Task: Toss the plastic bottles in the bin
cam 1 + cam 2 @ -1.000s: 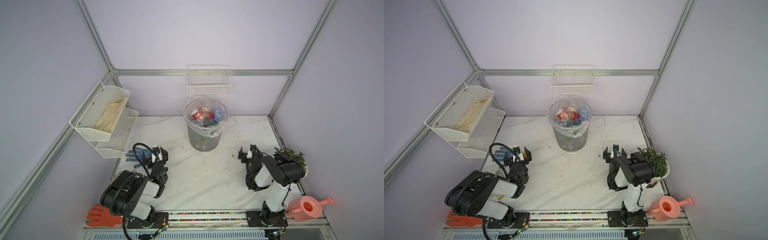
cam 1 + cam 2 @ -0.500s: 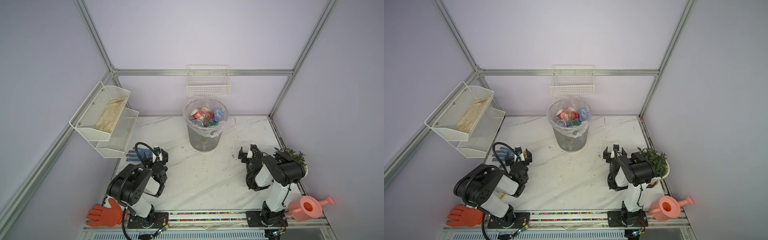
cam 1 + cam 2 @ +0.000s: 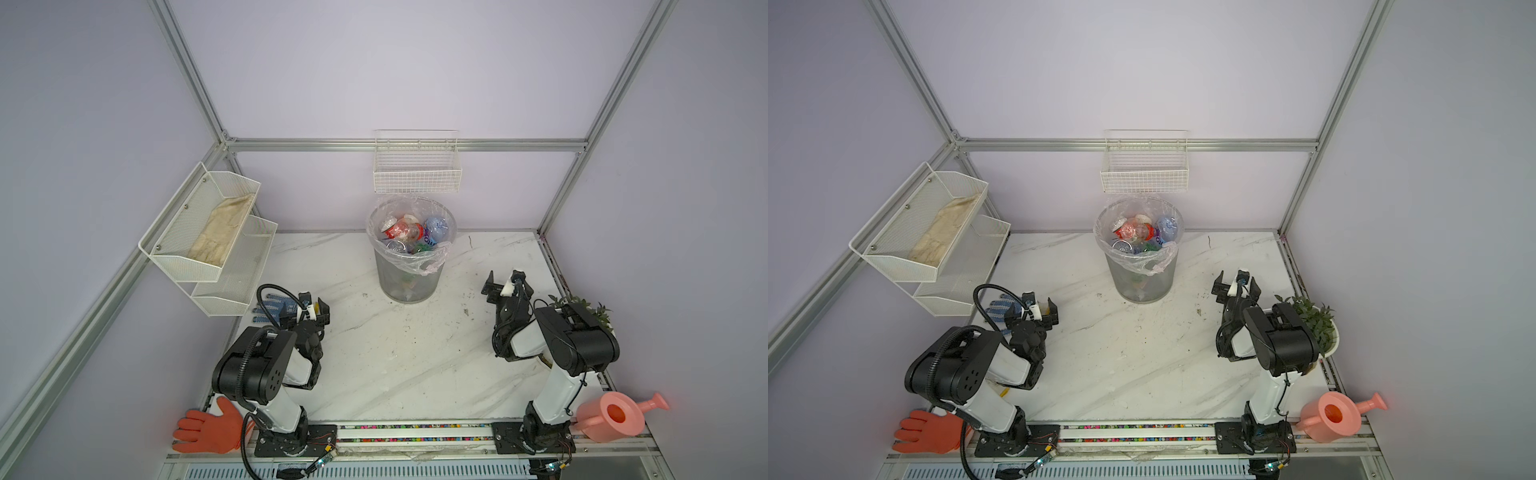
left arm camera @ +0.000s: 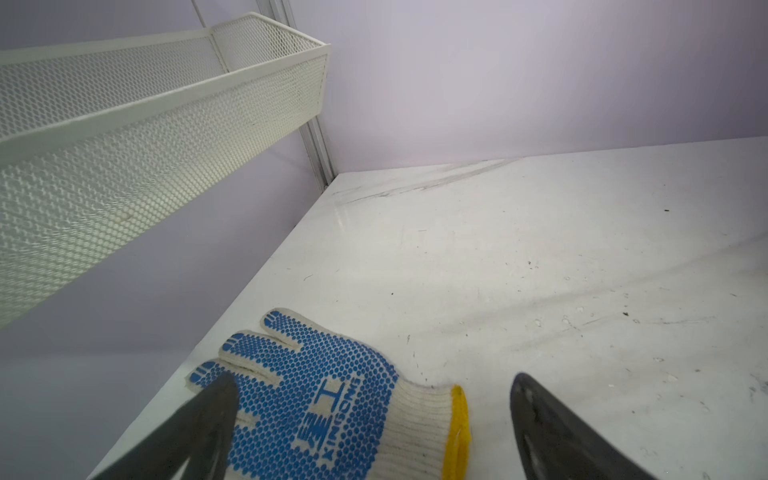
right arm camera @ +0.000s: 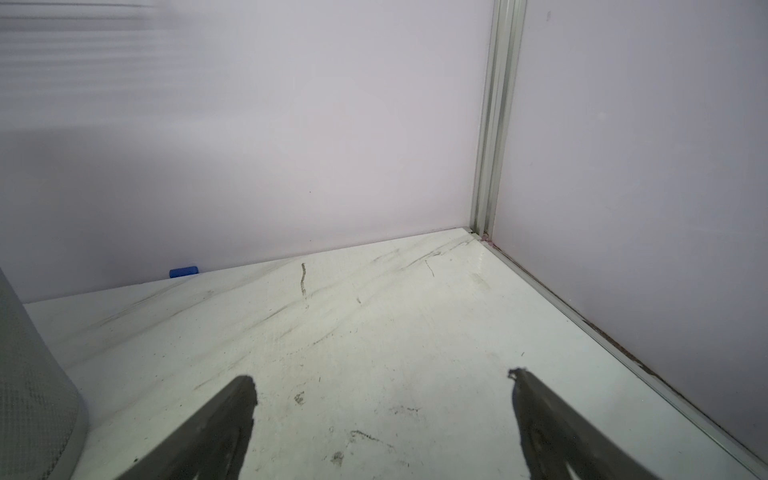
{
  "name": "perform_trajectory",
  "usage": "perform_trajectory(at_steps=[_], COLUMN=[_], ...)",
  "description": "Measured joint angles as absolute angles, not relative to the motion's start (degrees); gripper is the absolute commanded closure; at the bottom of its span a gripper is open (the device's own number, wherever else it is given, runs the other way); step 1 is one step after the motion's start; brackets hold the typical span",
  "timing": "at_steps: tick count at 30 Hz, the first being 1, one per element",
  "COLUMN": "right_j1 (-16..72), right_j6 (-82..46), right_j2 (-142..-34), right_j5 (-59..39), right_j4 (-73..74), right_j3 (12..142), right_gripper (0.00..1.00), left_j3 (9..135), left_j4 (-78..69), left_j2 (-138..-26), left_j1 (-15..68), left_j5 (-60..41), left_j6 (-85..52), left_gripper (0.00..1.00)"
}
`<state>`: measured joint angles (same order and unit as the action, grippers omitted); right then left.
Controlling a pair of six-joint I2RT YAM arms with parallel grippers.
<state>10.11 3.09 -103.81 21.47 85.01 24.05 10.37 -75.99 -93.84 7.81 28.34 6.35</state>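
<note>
Top views: left elbow draws in, no bottle left to fetch

In both top views the left arm [image 3: 253,365] has drawn its elbow in, away from the worktop's [image 3: 395,365] front-left corner over the last second. The orange glove [image 3: 208,426] lying off that corner was partly covered a second ago and now shows nearly whole. The left gripper [image 3: 305,309] has sunk a little. It hangs near the left edge, jaws spread wide and holding nothing, and the left wrist view puts it just above the blue-dotted glove [image 4: 316,395] that lies flat there. The right arm [image 3: 573,345] has lifted its gripper a little. The right gripper [image 3: 507,286] sits near the right edge, likewise spread and empty, with bare marble under it in the right wrist view.

The plastic bottles [image 3: 411,232] are heaped inside the bin [image 3: 407,282], which stands at the middle of the back edge, and the pile reaches close to its bag-lined rim. No bottle lies on the worktop in any view. One small blue piece [image 5: 183,272] sits at the foot of the back wall beyond the bin; it is too small to say what it is.

My reading is that the drawing-in is a retreat to rest, not a reach. With both grippers free and nothing loose to collect, the task looks finished.
</note>
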Motion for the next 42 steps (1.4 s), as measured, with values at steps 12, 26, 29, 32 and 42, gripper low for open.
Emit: perform_trajectory(at_steps=[12,26,29,32,42], right_j1=[7.92,7.92,7.92,7.92,7.92], right_j6=[0.64,0.64,0.64,0.64,0.64], right_j2=[-103.81,-103.79,-103.79,-103.79,-103.79], right_j5=[21.41,21.41,21.41,21.41,21.41], right_j4=[78.59,78.52,78.52,78.52,78.52], right_j3=[25.65,25.65,25.65,25.65,25.65], right_gripper=[0.03,0.03,0.03,0.03,0.03], left_j3=[19.31,19.31,19.31,19.31,19.31], left_j4=[-55.2,-54.3,-54.3,-54.3,-54.3], left_j2=[-90.96,-90.96,-90.96,-90.96,-90.96], left_j1=[1.15,1.15,1.15,1.15,1.15], left_j5=[20.97,19.88,19.88,19.88,19.88], left_j6=[-0.95,-1.5,-1.52,-1.52,-1.52], left_gripper=[0.0,0.0,0.0,0.0,0.0])
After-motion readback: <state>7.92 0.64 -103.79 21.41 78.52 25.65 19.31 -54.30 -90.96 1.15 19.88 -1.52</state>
